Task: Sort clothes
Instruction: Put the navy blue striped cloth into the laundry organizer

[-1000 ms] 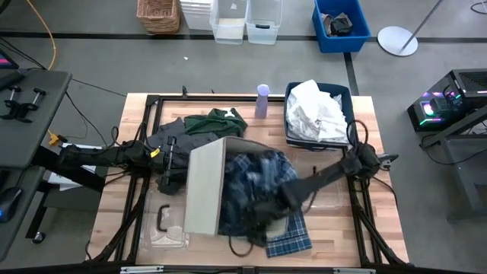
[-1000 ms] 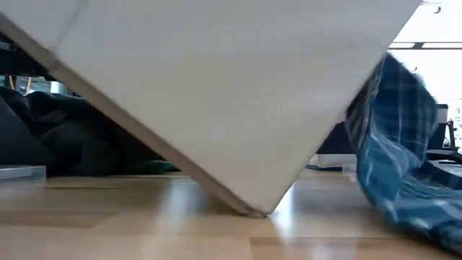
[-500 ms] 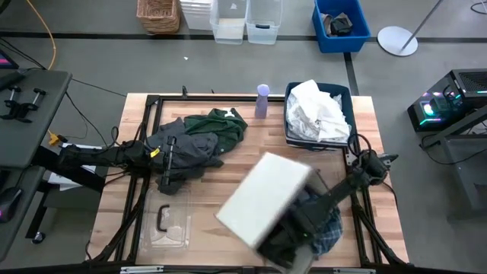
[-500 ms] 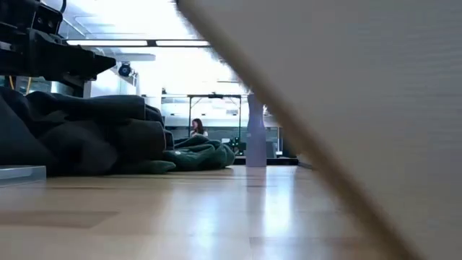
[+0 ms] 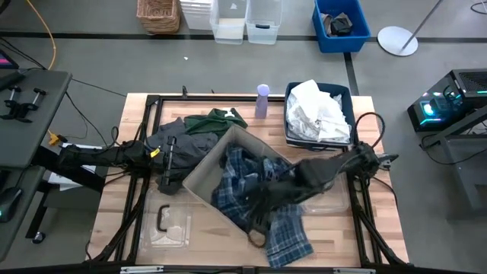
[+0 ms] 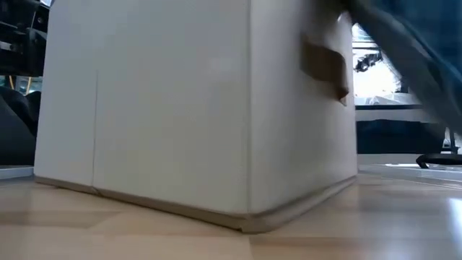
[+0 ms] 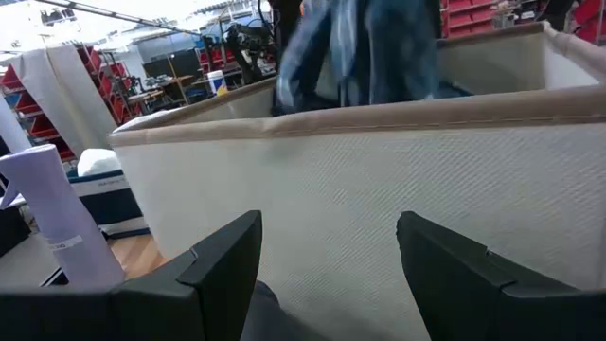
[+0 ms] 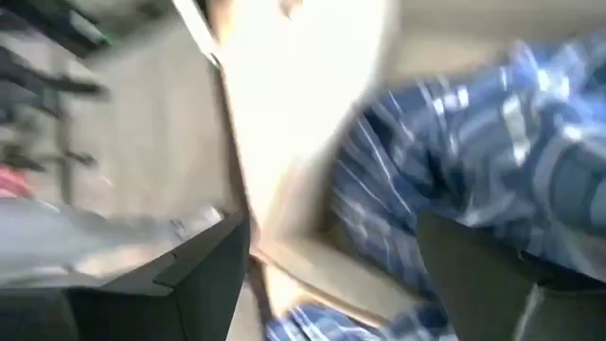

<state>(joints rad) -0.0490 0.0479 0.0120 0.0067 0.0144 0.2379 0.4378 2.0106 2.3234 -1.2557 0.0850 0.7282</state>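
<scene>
The beige fabric box (image 5: 199, 180) stands on its base at the table's centre, opening up; its wall (image 6: 180, 108) fills the low view. The blue-and-white plaid shirt (image 5: 237, 186) lies inside, and its tail (image 5: 289, 243) hangs over the near rim onto the table. My right gripper (image 5: 260, 216) is open over the box's near right side. My left gripper (image 7: 327, 275) is open and level at the table's left, above the dark grey clothes (image 5: 186, 144), facing the box wall. A dark green garment (image 5: 222, 120) lies behind them. My right gripper's fingers stand wide apart over the box's inside. Plaid cloth (image 8: 530, 199) lies across one finger (image 8: 492, 275) and rises above the box rim (image 7: 360, 57). The blur hides whether the other finger touches the box wall.
A dark blue bin (image 5: 288, 95) heaped with white clothes (image 5: 316, 114) stands at the far right, a lilac bottle (image 5: 262, 100) beside it. A clear plastic lid (image 5: 167, 221) lies near left, another clear piece (image 5: 329, 202) near right. Crates stand on the floor beyond.
The box was tipped up on a corner with its opening toward the right, was lifted clear toward the near right edge with my right gripper, and now stands upright on its base. The plaid shirt has gone with it. My right gripper has risen and tipped further down.
</scene>
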